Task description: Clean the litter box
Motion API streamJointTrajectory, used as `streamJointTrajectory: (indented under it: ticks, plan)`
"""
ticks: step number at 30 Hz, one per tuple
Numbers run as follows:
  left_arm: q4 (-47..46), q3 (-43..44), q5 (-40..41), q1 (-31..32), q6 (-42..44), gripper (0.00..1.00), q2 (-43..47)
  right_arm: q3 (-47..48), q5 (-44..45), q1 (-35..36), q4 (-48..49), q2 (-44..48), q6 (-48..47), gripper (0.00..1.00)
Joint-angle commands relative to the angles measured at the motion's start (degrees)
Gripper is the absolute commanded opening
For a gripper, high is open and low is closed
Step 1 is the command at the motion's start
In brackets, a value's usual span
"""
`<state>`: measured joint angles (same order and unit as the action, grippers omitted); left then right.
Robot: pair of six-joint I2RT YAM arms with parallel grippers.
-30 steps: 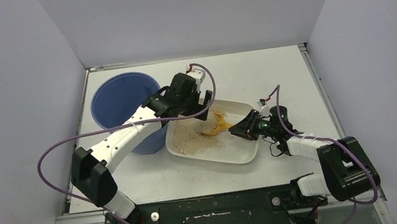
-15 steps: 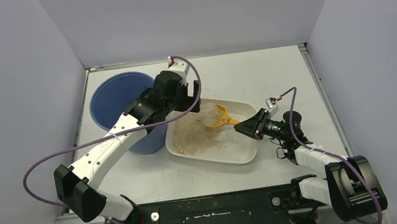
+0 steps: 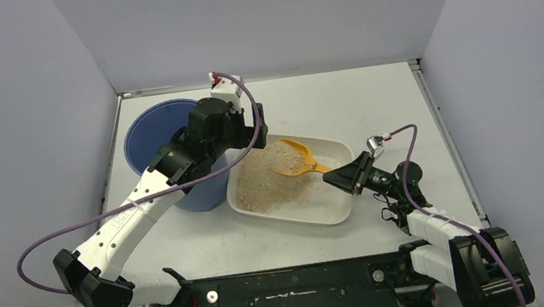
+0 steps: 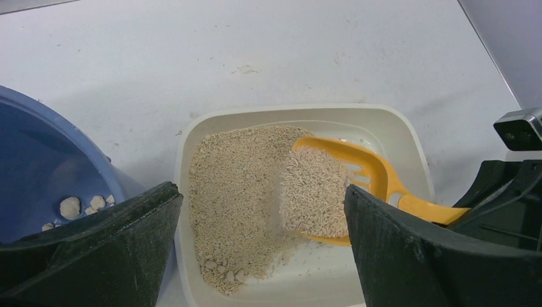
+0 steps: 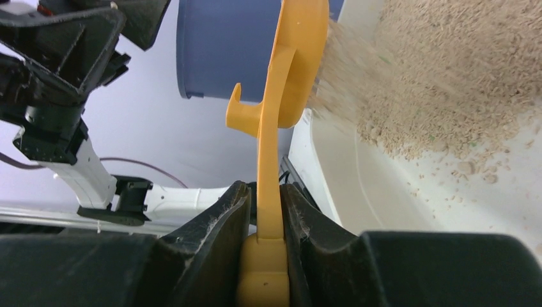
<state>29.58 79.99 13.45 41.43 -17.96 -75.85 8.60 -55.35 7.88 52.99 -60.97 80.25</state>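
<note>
The cream litter box (image 3: 333,213) sits mid-table with tan granules heaped toward its left half. My right gripper (image 3: 334,177) is shut on the handle of the orange slotted scoop (image 3: 295,161) at the box's right rim. The scoop (image 4: 377,171) is raised over the box (image 4: 184,192), loaded with granules that sift down. In the right wrist view the handle (image 5: 271,160) is clamped between both fingers, with the box wall (image 5: 358,185) beside it. My left gripper (image 3: 250,129) hangs open and holding nothing above the box's far-left corner, its jaws (image 4: 262,198) wide apart.
A tall blue bucket (image 3: 148,137) stands against the box's left side, below my left arm. A few white clumps (image 4: 77,206) lie on its bottom. Grey walls close in the table on the left, back and right. Loose purple cables trail from both arms.
My left arm has drawn back and left, off the box toward the bucket. My right gripper has pulled the scoop up out of the litter and to the right, now loaded.
</note>
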Motion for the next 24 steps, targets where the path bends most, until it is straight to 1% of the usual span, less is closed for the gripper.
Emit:
streamJointTrajectory:
  ticks: [1, 2, 4, 6, 7, 8, 10, 12, 14, 15, 17, 18, 20, 21, 22, 23, 24]
  plan:
    - [-2.8, -0.1, 1.1, -0.5, -0.4, 0.97, 2.3, -0.5, 3.2, -2.6, 1.9, 4.1, 0.5, 0.0]
    - [-2.5, -0.1, 1.1, -0.5, -0.4, 0.97, 2.4, 0.1, 2.3, -0.5, 5.6, 3.4, 1.4, 0.0]
    - [-2.3, -0.2, 1.1, -0.5, -0.5, 0.97, 2.7, 2.6, -0.8, 1.9, 6.0, 1.6, 1.0, 0.0]
    - [-2.3, -0.6, 1.2, -0.5, -0.6, 0.97, 3.3, 1.7, 1.4, -0.6, 0.2, 3.2, -0.3, 0.0]
    - [-2.4, -0.8, 1.2, -0.5, -0.5, 0.97, 3.4, 0.6, 3.3, -1.5, -1.0, 4.3, -0.3, 0.0]
    - [-2.3, -0.7, 1.2, -0.5, -0.5, 0.97, 3.5, -0.3, 4.2, -1.6, 1.1, 4.7, 0.6, 0.0]
    - [-1.7, -0.4, 1.5, -0.5, -0.5, 0.97, 3.7, 0.5, 1.9, 1.1, 7.2, 3.1, 2.6, 0.0]
    - [-1.7, -0.8, 1.9, -0.5, -0.4, 0.97, 4.4, 1.4, 0.3, 0.7, 6.2, 2.3, 2.7, 0.0]
    - [-1.9, -1.1, 2.0, -0.5, -0.3, 0.97, 4.9, -0.2, 3.1, -1.9, 2.3, 4.7, 2.4, 0.0]
    - [-1.7, -1.2, 2.0, -0.5, -0.2, 0.97, 5.0, -0.9, 3.9, -1.8, 3.9, 5.2, 3.0, 0.0]
    - [-0.9, -0.9, 2.2, -0.6, -0.3, 0.97, 5.1, 1.2, 1.2, 1.3, 6.0, 4.4, 2.7, 0.0]
    - [-1.0, -1.1, 2.4, -0.6, -0.3, 0.97, 5.4, 2.1, 0.4, 2.1, 4.8, 4.4, 1.9, 0.0]
    - [-1.5, -1.8, 2.6, -0.6, -0.2, 0.97, 5.8, 1.8, 2.8, -0.2, -3.2, 6.4, -0.6, 0.0]
    - [-1.6, -1.9, 2.6, -0.6, -0.2, 0.97, 6.0, 0.7, 4.4, -0.9, -5.3, 7.7, -0.6, 0.0]
    - [-1.4, -1.7, 2.5, -0.6, -0.2, 0.97, 5.9, -0.2, 4.6, -0.6, -2.1, 8.2, 1.0, 0.0]
    - [-1.1, -1.4, 2.6, -0.6, -0.2, 0.97, 5.8, -0.2, 3.4, 0.4, 3.2, 7.7, 2.6, 0.0]
    - [-1.0, -1.4, 2.6, -0.6, -0.2, 0.97, 5.9, 0.7, 1.8, 1.2, 4.5, 6.9, 3.1, 0.0]
